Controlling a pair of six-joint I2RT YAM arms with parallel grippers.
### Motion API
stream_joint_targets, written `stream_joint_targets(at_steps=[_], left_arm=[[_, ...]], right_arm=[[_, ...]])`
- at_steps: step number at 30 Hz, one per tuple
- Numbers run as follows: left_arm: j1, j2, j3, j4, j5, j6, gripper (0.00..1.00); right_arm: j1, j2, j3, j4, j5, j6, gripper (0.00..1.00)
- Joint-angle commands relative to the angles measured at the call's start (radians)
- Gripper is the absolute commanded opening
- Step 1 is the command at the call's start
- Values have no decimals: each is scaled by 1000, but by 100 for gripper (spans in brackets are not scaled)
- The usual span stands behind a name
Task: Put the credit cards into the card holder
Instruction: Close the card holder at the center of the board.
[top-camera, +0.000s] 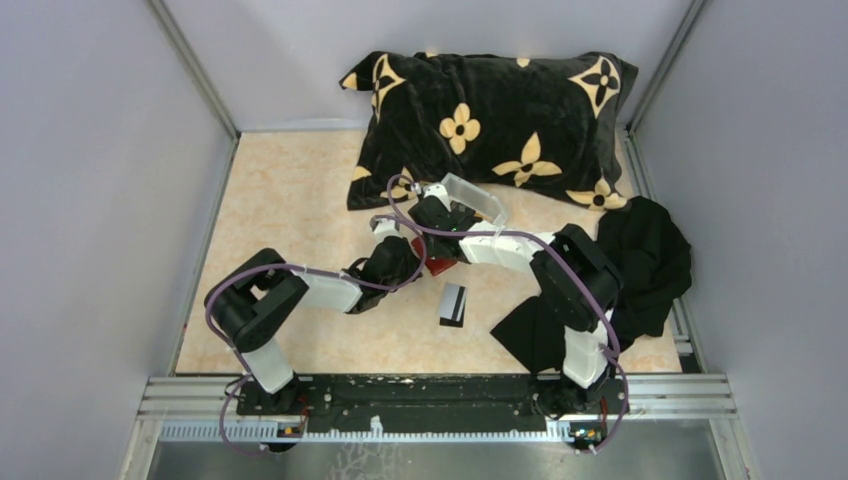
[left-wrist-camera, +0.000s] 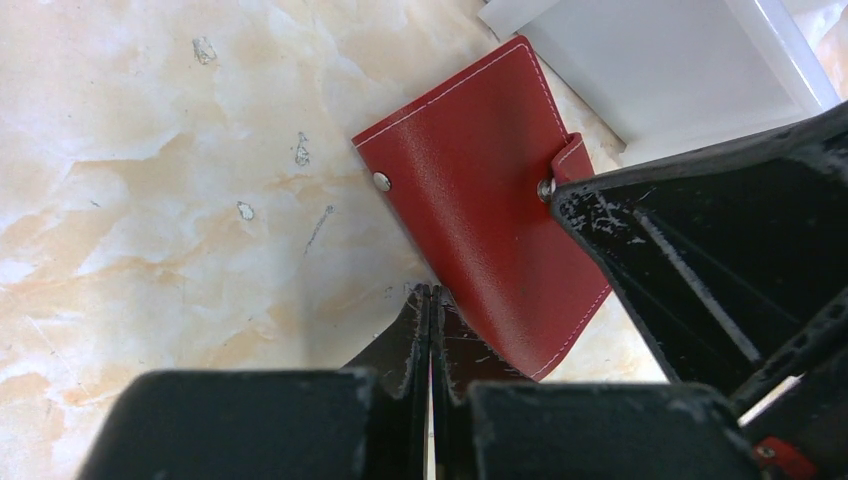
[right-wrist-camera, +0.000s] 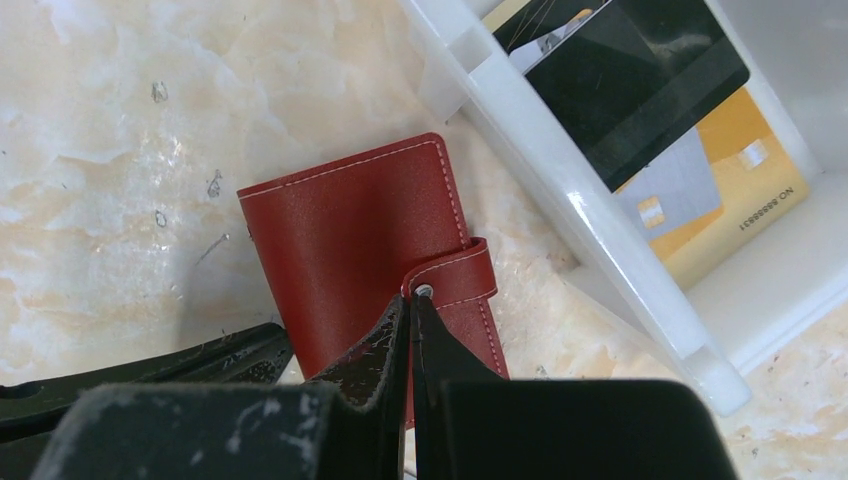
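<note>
Card holder (right-wrist-camera: 350, 240) lies closed and flat on the table (left-wrist-camera: 150, 200). You have both jaw pairs closed, gripping nothing: right gripper (right-wrist-camera: 412, 305) tips at its snap strap, left gripper (left-wrist-camera: 431, 300) tips at the opposite long edge. White tray (right-wrist-camera: 560, 190) with credit cards (right-wrist-camera: 640, 90) stands just beside the strap side, and bare table spreads beyond the other edge.

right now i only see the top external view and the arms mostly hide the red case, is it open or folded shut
Observer: Folded shut; the flat red leather card holder lies cover-up on the table.
Operator: where are the gripper tips
Observer: The shut right gripper sits at the strap's snap; the shut left gripper at its edge.
Operator: anything in the white tray
Observer: Yes, the white plastic tray holds a black credit card over a yellow card.
</note>
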Motion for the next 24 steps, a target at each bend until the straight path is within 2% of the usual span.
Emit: stream_joint_targets(at_steps=[1, 24], left_arm=[[-6, 42, 8, -65, 21, 12, 0], [-6, 50, 5, -68, 18, 12, 0]], right_arm=[[-3, 10, 40, 14, -17, -12, 1], [-3, -12, 47, 22, -19, -9, 1]])
